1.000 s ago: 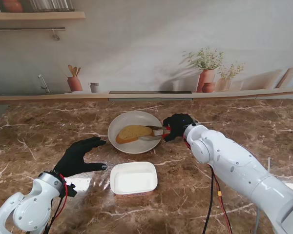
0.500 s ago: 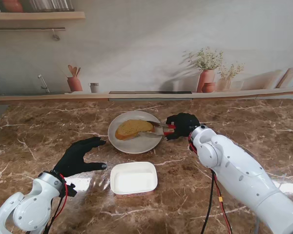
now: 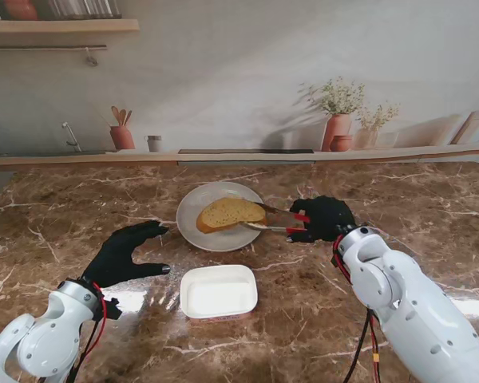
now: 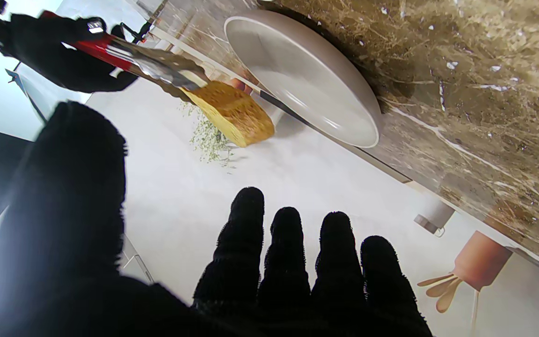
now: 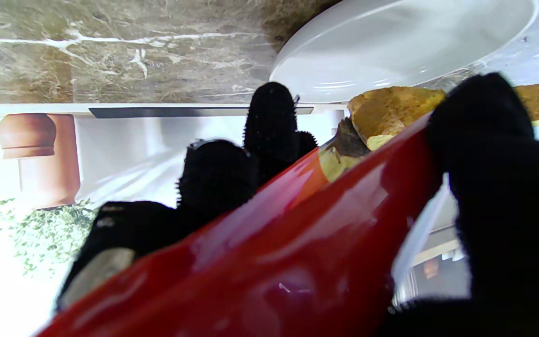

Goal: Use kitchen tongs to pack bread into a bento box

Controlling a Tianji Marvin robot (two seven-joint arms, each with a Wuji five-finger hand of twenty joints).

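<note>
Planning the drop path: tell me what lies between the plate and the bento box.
In the stand view, only bare marble table lies between the plate and the box. The bread, held in the tongs, hangs over the plate.

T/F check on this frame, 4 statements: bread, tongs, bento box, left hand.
1. The bread is clear of the plate. True: the left wrist view shows it in the air.
2. The left hand holds the tongs. False: the right hand holds them; the left hand is open.
3. The bento box has bread in it. False: its inside shows only white.
4. The bento box sits nearer to me than the plate. True.
</note>
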